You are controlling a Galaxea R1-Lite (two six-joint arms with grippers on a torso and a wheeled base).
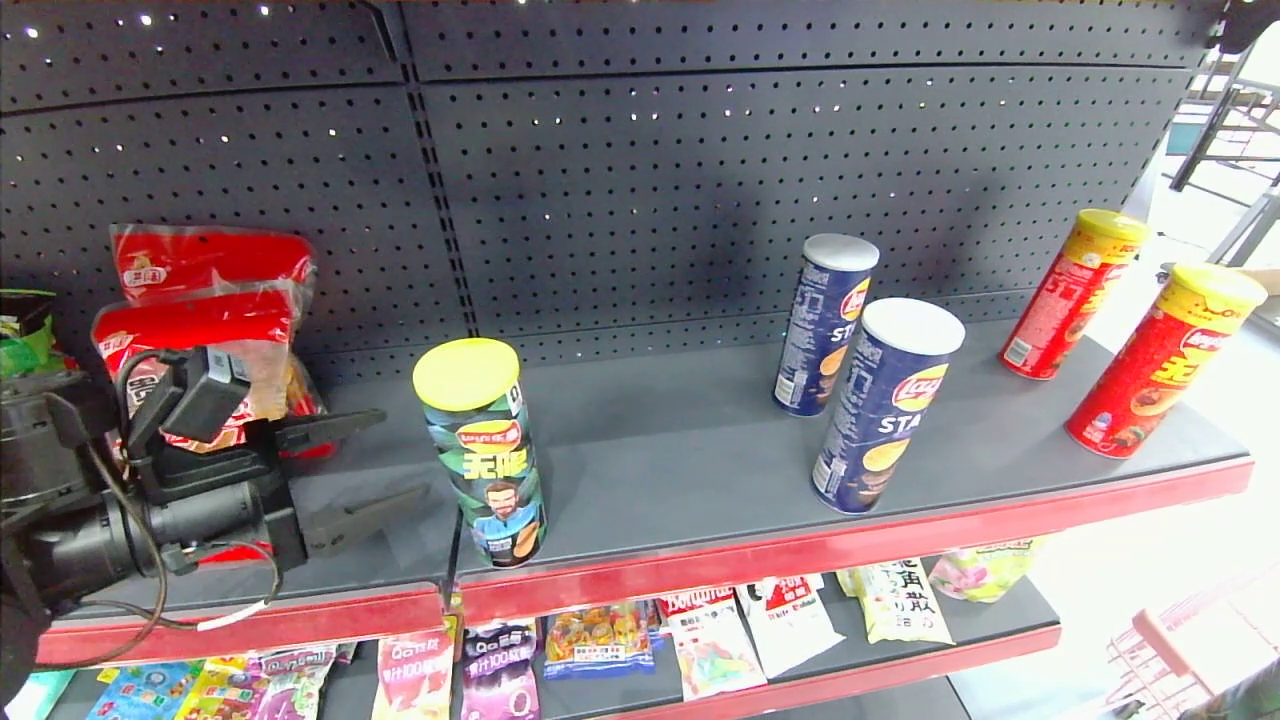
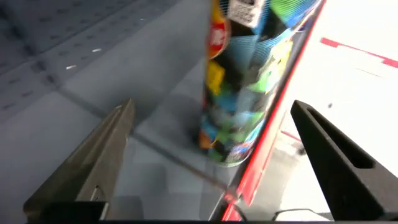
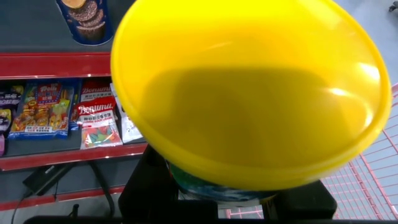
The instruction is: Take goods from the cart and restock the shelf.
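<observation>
Five cans stand upright on the grey shelf (image 1: 700, 450) in your head view. The green can (image 1: 482, 452), yellow lid, is near the red front edge, the blue cans (image 1: 885, 405) are mid-shelf, and the red cans (image 1: 1160, 360) are toward the right end.

Your left gripper (image 1: 405, 455) is over the shelf deck with its jaws spread wide and nothing between them. It sits just beside the green can, on that can's left and level with its lower half, not touching. In the left wrist view the fingers (image 2: 93, 168) frame the green can (image 2: 242, 81), which stands beyond them right at the shelf lip. Red bags (image 1: 210, 300) lean on the pegboard behind that gripper.

Your right gripper (image 3: 227, 202) is pinching the held can (image 3: 249, 87): yellow lid toward the camera, greenish body below it, black gripper parts on both sides. That can is off the shelf, out in front of the lower shelf (image 3: 56, 158) with its snack packets (image 3: 43, 112). The pink wire cart (image 3: 373, 180) is beside it.
</observation>
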